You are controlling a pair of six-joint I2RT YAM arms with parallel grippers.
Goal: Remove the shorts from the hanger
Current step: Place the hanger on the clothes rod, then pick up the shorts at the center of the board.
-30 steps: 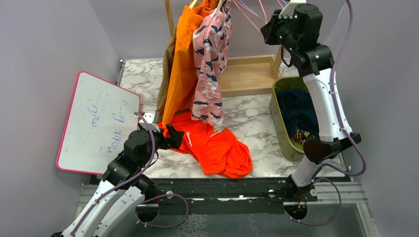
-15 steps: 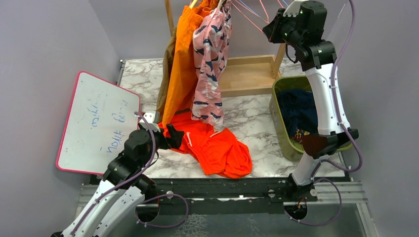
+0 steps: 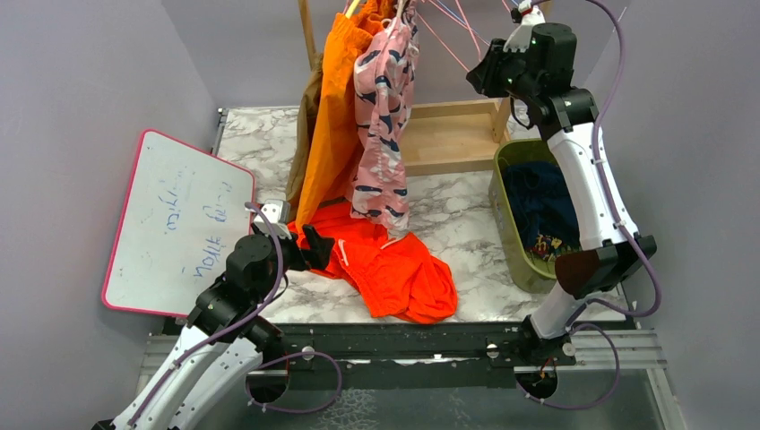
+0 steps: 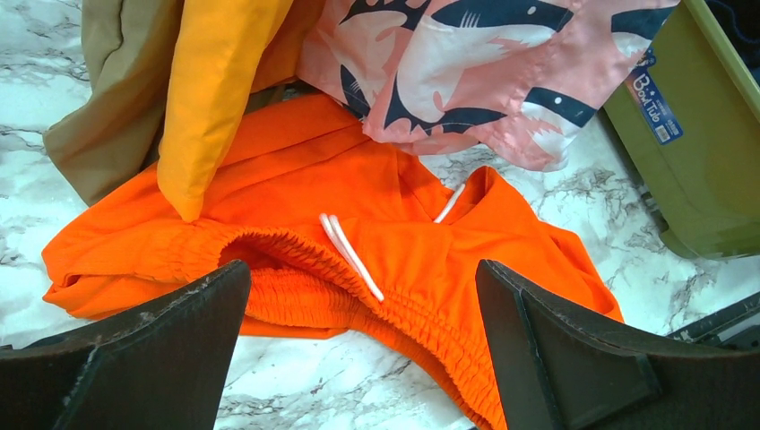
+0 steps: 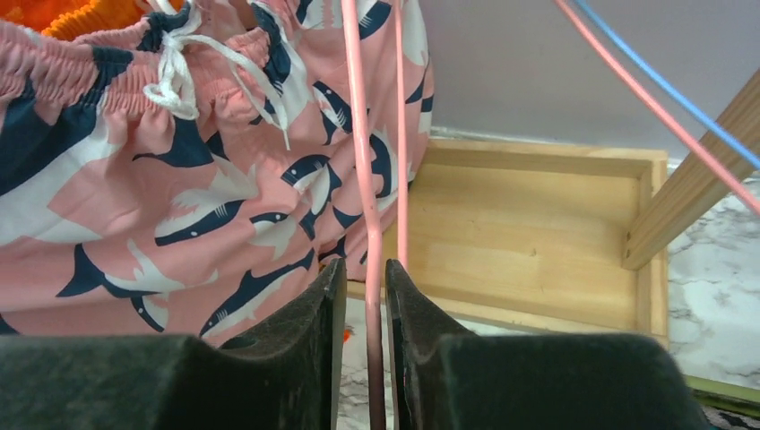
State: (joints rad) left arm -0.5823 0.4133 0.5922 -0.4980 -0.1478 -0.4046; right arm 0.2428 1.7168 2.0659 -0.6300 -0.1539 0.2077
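Observation:
The pink shorts with dark shark blotches (image 3: 381, 116) hang from a pink hanger (image 5: 361, 161) at the rack's top, and they also show in the right wrist view (image 5: 179, 197). My right gripper (image 3: 479, 76) is slightly open and opening around the hanger's thin pink bar (image 5: 363, 305), just right of the pink shorts. Bright orange shorts (image 3: 333, 116) and tan-brown shorts (image 3: 303, 134) hang behind them. Red-orange shorts (image 3: 394, 269) lie crumpled on the table. My left gripper (image 3: 309, 244) is open and empty, low over their waistband (image 4: 363, 269). Navy shorts (image 3: 538, 202) and comic-print shorts (image 3: 548, 244) lie in the green tub.
A green tub (image 3: 498, 224) stands at the right. The wooden rack base (image 3: 448, 134) sits at the back, with a post (image 3: 308, 36) rising on its left. A pink-rimmed whiteboard (image 3: 179, 224) lies at the left. More pink and blue hanger wires (image 5: 663, 85) cross overhead.
My right gripper has moved a little left and down with the hanger bar. The pink shorts have shifted slightly. The left arm has not moved.

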